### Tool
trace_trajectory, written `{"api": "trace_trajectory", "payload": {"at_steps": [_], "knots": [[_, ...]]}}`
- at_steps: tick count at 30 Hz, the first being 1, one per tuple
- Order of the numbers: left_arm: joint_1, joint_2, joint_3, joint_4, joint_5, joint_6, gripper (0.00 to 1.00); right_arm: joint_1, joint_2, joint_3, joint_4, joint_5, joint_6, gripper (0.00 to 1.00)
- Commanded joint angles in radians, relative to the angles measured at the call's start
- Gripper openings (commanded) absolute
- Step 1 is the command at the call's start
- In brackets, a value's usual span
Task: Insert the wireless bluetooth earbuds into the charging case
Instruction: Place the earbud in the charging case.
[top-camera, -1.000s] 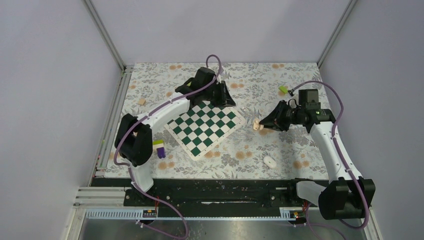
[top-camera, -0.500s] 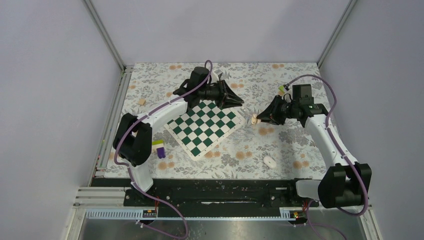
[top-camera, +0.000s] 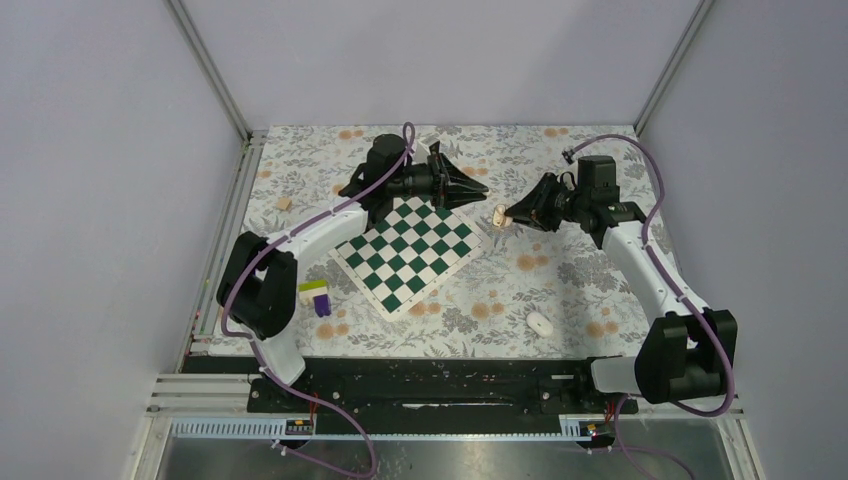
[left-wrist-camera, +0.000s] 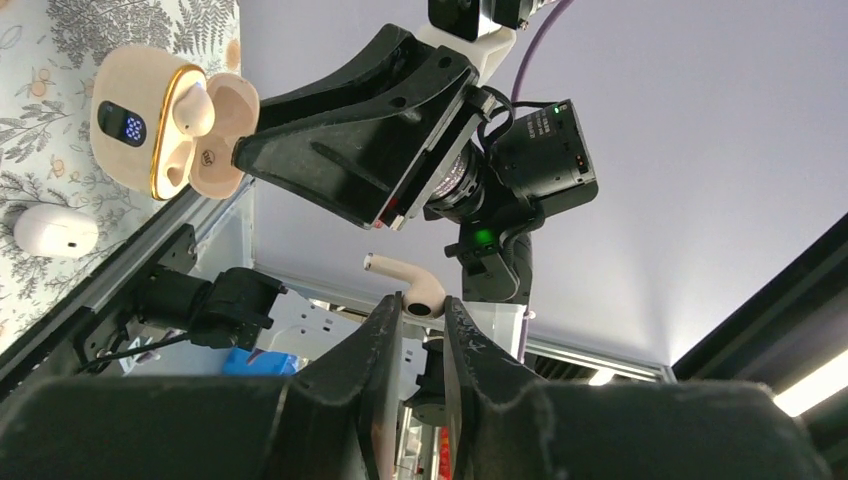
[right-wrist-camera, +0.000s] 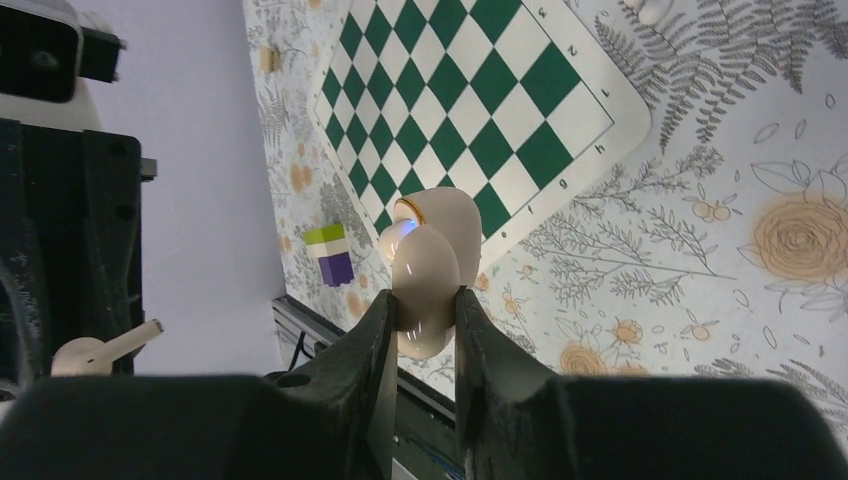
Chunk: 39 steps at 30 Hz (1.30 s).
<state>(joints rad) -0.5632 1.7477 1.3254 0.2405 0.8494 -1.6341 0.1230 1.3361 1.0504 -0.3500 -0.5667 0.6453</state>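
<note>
Left wrist view: the charging case (left-wrist-camera: 125, 125) is up in the air with its lid open and a seated earbud (left-wrist-camera: 193, 108) inside. The right gripper (right-wrist-camera: 420, 305) is clamped on it. From the left, the left gripper (left-wrist-camera: 422, 303) faces it, pinching the loose earbud (left-wrist-camera: 405, 283). Both are in the air by the right corner of the chessboard (top-camera: 410, 248) — a white oval piece (top-camera: 540, 322) lies near right.

The charging case (right-wrist-camera: 425, 265) is beige, the earbud (left-wrist-camera: 415, 285) cream, the chessboard (top-camera: 410, 248) green-and-white.
</note>
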Motion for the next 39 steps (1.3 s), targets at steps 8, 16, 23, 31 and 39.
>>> {"api": "trace_trajectory", "payload": {"at_steps": [8,16,23,31,39], "knots": [[0.005,-0.056,-0.07,0.203,-0.015,-0.158,0.04,0.014,-0.034,-0.007,0.178,-0.071,0.077,0.0],[0.005,-0.035,-0.103,0.25,-0.014,-0.185,0.04,0.017,-0.055,0.001,0.172,-0.076,0.087,0.0],[0.002,0.016,-0.118,0.367,-0.011,-0.225,0.02,0.017,-0.039,0.016,0.167,-0.093,0.099,0.0],[-0.012,0.048,-0.139,0.401,0.002,-0.247,0.02,0.017,-0.035,0.008,0.206,-0.098,0.124,0.0],[-0.013,0.062,-0.139,0.383,0.002,-0.224,0.02,0.016,-0.043,0.016,0.211,-0.11,0.135,0.0]]}}
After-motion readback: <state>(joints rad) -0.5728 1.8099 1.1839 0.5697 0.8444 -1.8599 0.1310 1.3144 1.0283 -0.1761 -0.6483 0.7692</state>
